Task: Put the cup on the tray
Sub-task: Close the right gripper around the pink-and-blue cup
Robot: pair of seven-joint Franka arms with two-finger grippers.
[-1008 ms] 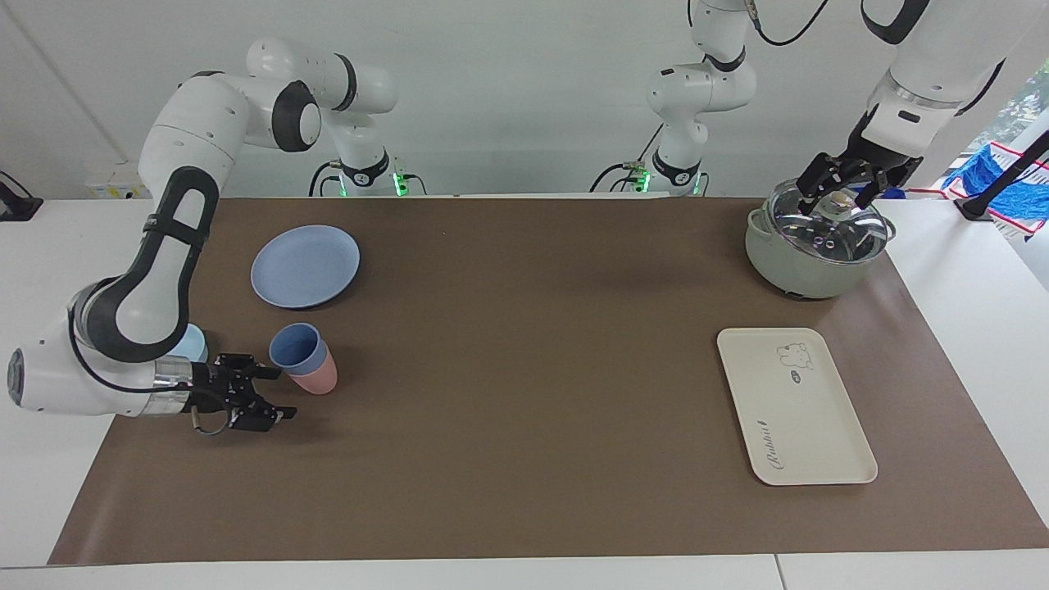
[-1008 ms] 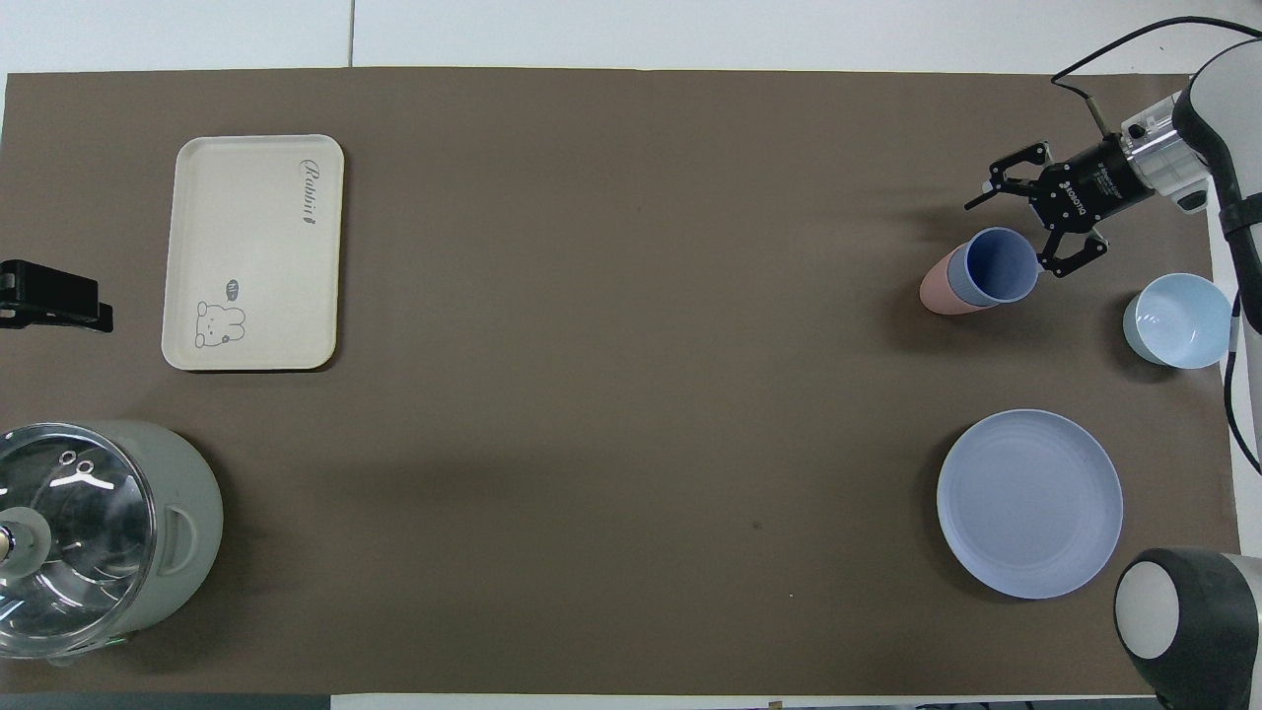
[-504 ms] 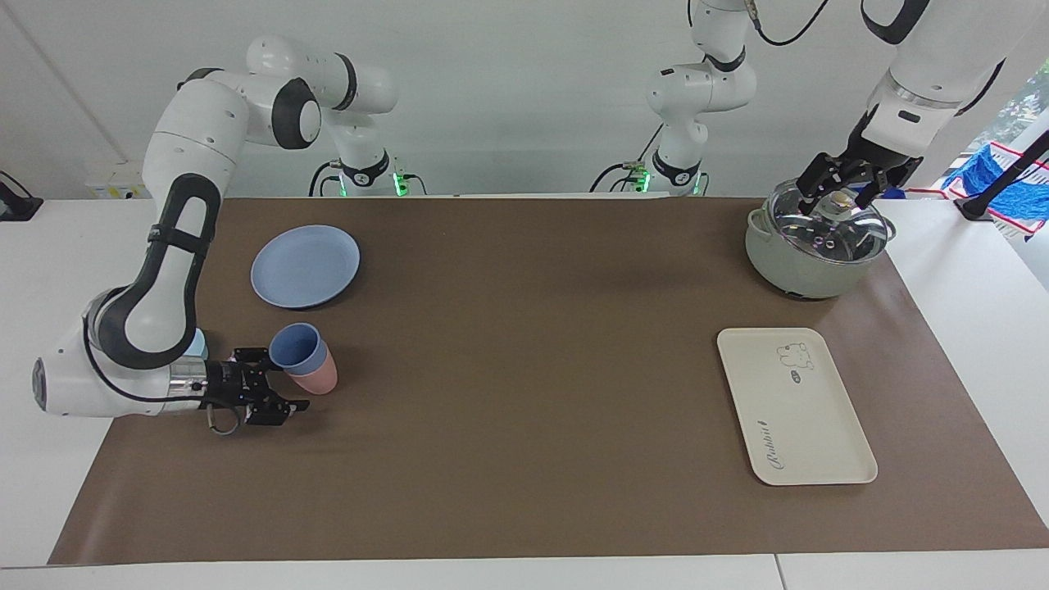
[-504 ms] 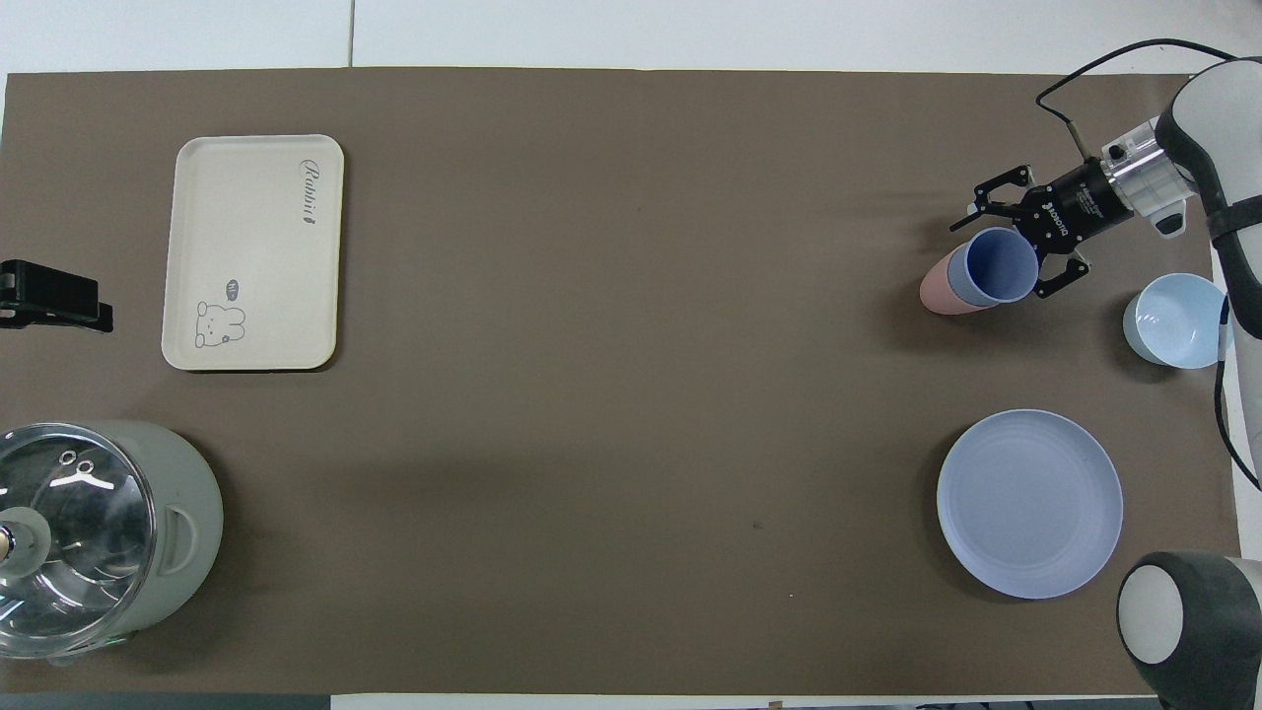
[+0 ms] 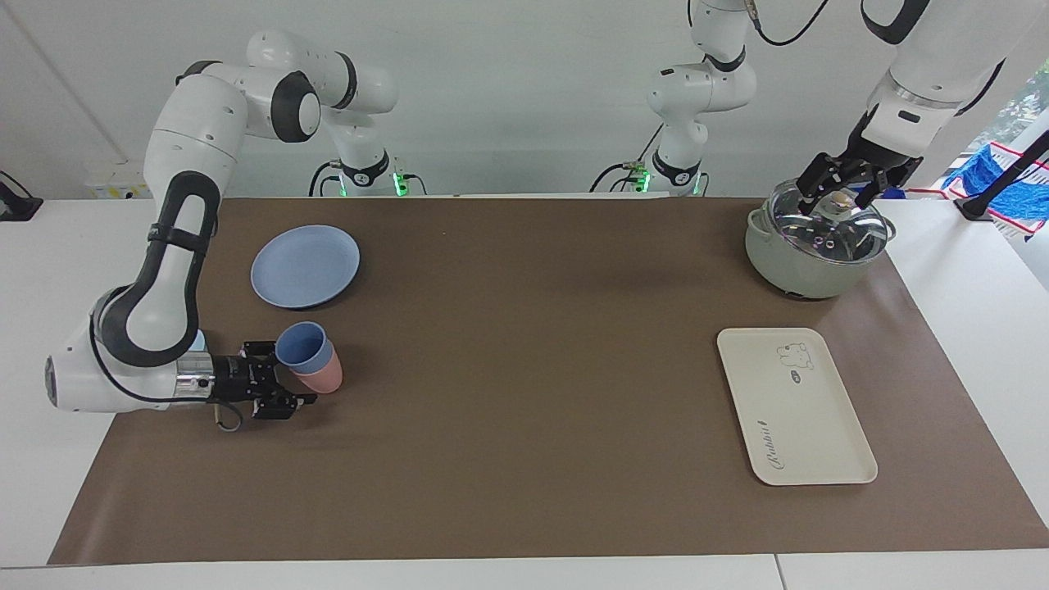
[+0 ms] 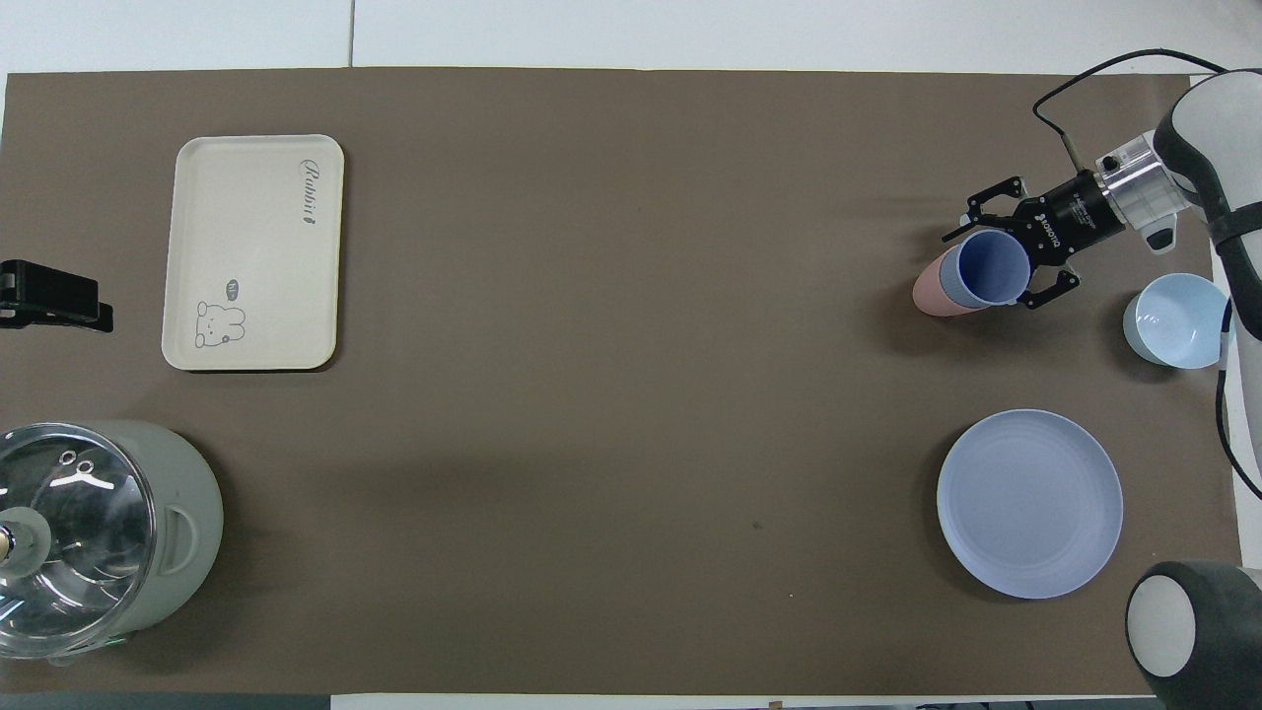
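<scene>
The blue cup (image 5: 301,346) (image 6: 994,268) sits upright inside a pink cup (image 5: 324,375) (image 6: 930,292) at the right arm's end of the table. My right gripper (image 5: 288,374) (image 6: 989,271) is low over the mat and open, one finger on each side of the blue cup's rim and close to its wall. The cream tray (image 5: 807,426) (image 6: 256,227) lies bare at the left arm's end. My left gripper (image 5: 841,193) waits open high above the table, off to the side of the pot.
A grey pot with a glass lid (image 5: 807,262) (image 6: 187,523) stands nearer to the robots than the tray. A round blue plate (image 5: 305,266) (image 6: 1029,503) and a light-blue bowl (image 6: 1173,320) lie near the cups. From overhead, my left gripper shows at the mat's edge beside the tray.
My right gripper has slid forward until its fingers straddle the blue cup, and they have narrowed. The nested cups have shifted a little. The left arm has stayed put.
</scene>
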